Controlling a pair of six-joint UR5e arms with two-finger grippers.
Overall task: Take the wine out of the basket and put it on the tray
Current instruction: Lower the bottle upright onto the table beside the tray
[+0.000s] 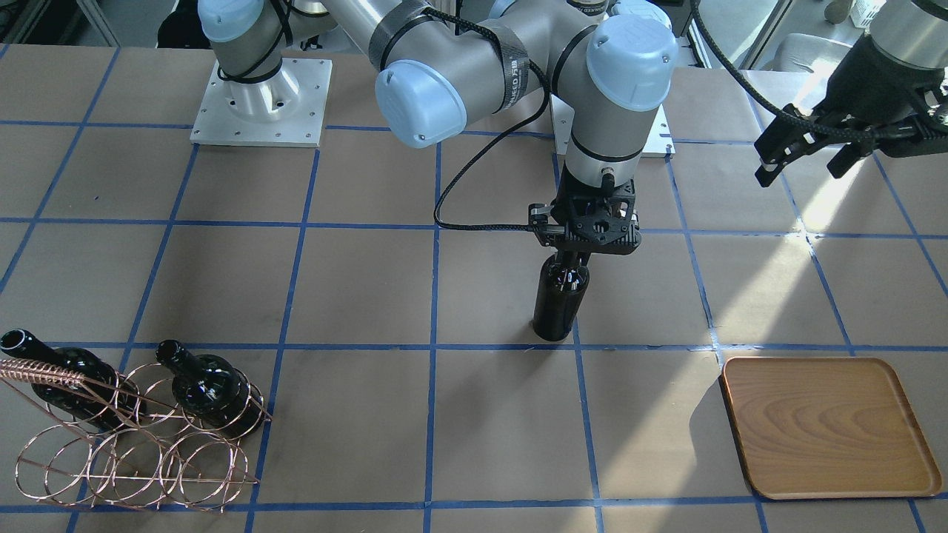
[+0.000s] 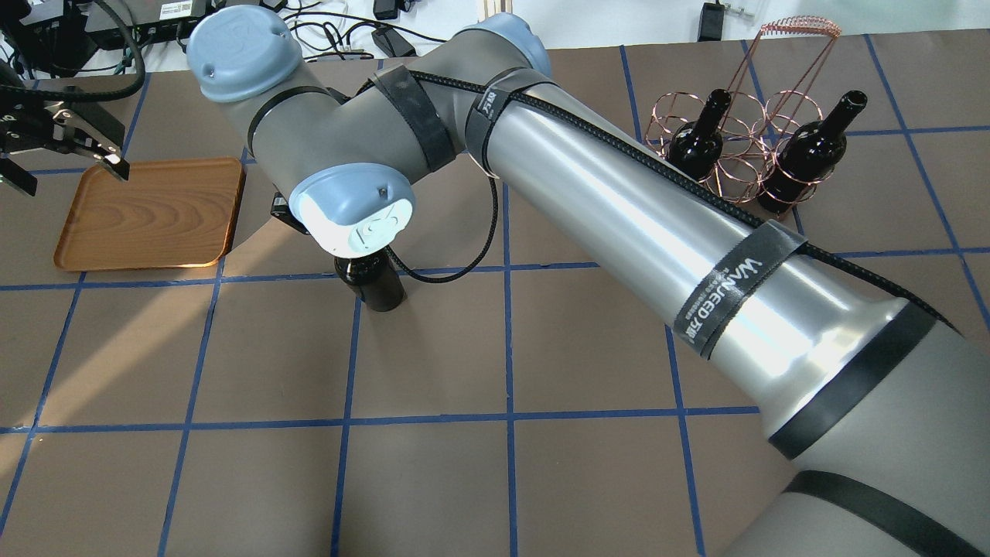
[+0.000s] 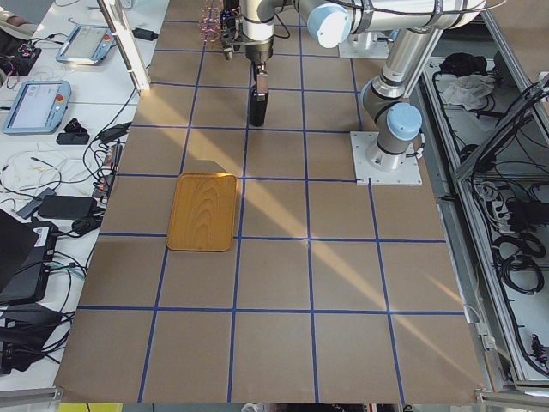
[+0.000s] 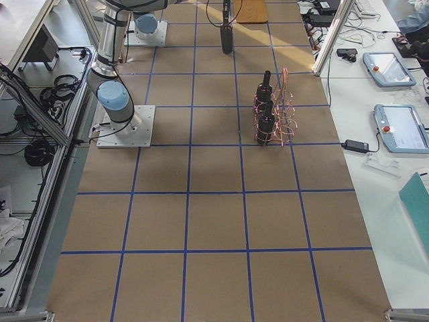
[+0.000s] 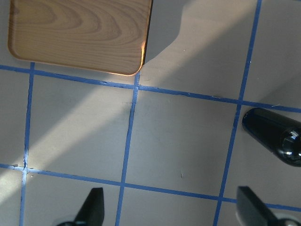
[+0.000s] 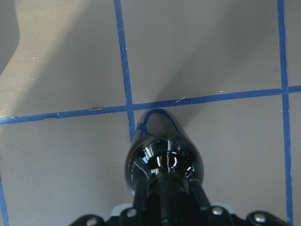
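My right gripper (image 1: 572, 257) is shut on the neck of a black wine bottle (image 1: 561, 296) and holds it upright at mid-table, its base at or just above the surface. The bottle also shows in the overhead view (image 2: 371, 282) and the right wrist view (image 6: 162, 150). The wooden tray (image 1: 826, 426) lies empty, about one grid square to the side. My left gripper (image 1: 807, 159) is open and empty and hovers beside the tray (image 2: 151, 213). The copper wire basket (image 1: 133, 451) holds two more bottles (image 1: 211, 389) (image 1: 67, 377).
The table is brown paper with a blue tape grid. The right arm's long link (image 2: 657, 232) spans the table from the basket side to the middle. The left wrist view shows the tray corner (image 5: 80, 33) and the held bottle (image 5: 273, 136).
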